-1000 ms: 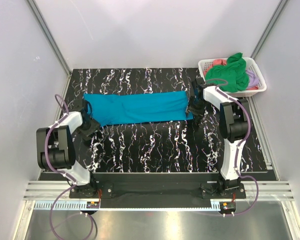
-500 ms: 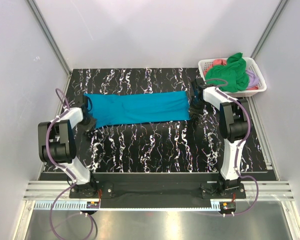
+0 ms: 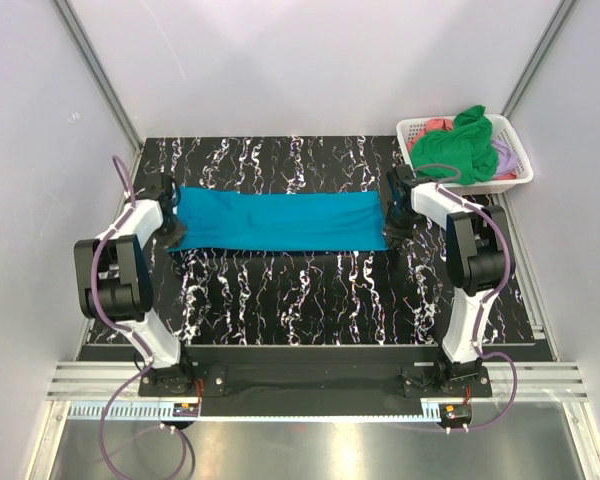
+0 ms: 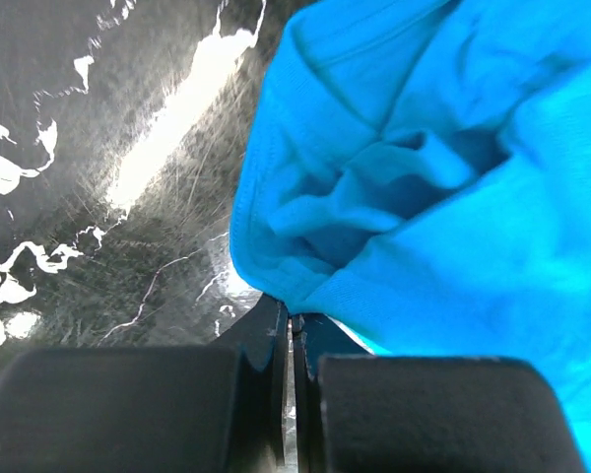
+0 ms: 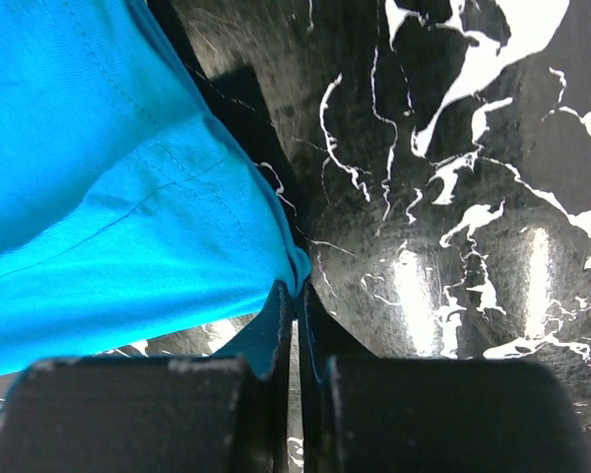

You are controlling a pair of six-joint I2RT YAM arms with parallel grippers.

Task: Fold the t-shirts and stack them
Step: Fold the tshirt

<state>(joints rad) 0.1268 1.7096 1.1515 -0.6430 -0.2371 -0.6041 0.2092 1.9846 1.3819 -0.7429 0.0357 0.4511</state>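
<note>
Both arms reach forward and bend inward, the left claw [image 3: 170,220] low at the left end of the teal shirt [image 3: 280,222], the right claw [image 3: 394,220] at its right end. The shirt lies as a long flat band across the middle of the table [image 3: 310,290]. From above the fingers are hidden. The wrist views show them: the left claw [image 4: 291,325] is pinched tight on a bunched edge, the right claw [image 5: 297,301] on a stitched corner. Only the top view shows the basket [image 3: 517,178] at the far right corner, holding the green shirt [image 3: 460,145], pink shirt [image 3: 435,125] and lilac shirt [image 3: 506,155]
</note>
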